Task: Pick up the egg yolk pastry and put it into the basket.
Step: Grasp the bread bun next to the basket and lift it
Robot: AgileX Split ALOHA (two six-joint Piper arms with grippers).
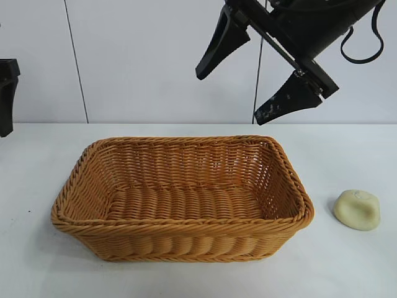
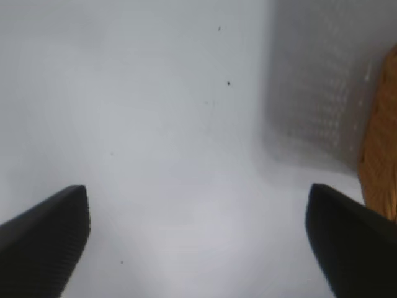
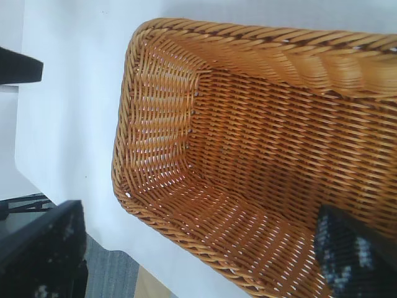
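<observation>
The egg yolk pastry (image 1: 356, 210), a small pale cream-yellow lump, lies on the white table to the right of the basket. The golden woven basket (image 1: 80, 192) stands empty in the middle of the table; it fills the right wrist view (image 3: 205, 186). My right gripper (image 1: 231, 96) hangs open and empty high above the basket's far right corner, well above and to the left of the pastry. My left gripper (image 2: 198, 242) is moving at the exterior view's left edge (image 1: 6, 96), open over bare table. The pastry shows in neither wrist view.
The white table (image 1: 37, 261) extends around the basket. A white panelled wall stands behind. The basket's edge (image 2: 381, 155) shows at the side of the left wrist view. The table's edge and grey floor (image 3: 115, 273) show in the right wrist view.
</observation>
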